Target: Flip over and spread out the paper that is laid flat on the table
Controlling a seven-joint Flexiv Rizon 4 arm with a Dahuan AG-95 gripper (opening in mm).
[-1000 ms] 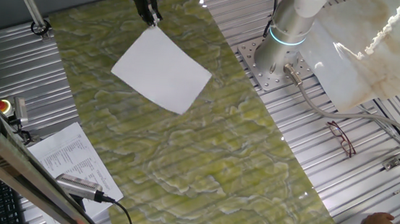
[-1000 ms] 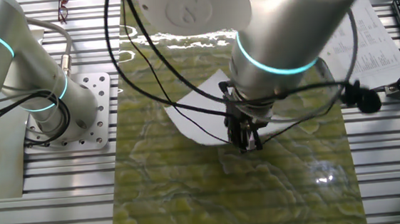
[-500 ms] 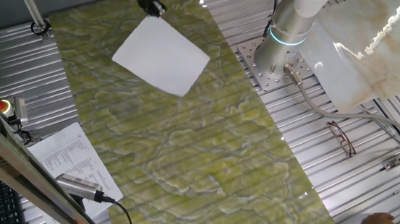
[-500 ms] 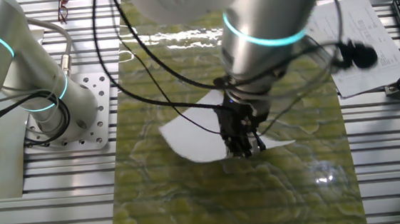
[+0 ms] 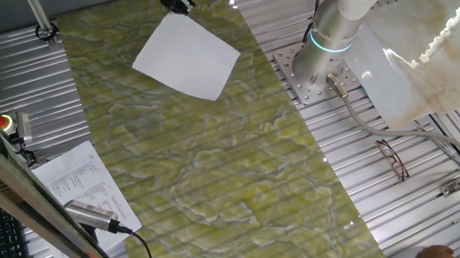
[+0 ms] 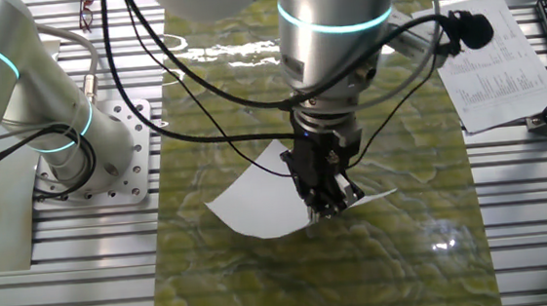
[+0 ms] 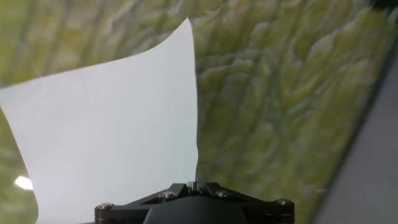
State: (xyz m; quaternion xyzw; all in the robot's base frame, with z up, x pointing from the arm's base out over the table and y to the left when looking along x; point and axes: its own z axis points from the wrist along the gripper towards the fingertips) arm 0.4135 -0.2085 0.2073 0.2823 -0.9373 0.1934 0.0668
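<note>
Paper (image 5: 186, 56), white and blank, pinched at its twelve o'clock corner by closed fingers (image 5: 176, 5), lifted above the green table (image 5: 235, 171).

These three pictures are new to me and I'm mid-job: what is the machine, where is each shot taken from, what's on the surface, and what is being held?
The machine is one robot arm with a two-finger tool at its end. Two pictures come from fixed cameras looking at the table from different sides. The third comes from a camera on the hand, looking along the fingers.

On the green-yellow table lies the paper, a blank white sheet. The tool is shut on one corner of it, and the hand view shows the sheet hanging out from the closed fingers, so that corner looks lifted.

Off to the side lie a printed sheet and a pair of glasses on the ribbed metal.
</note>
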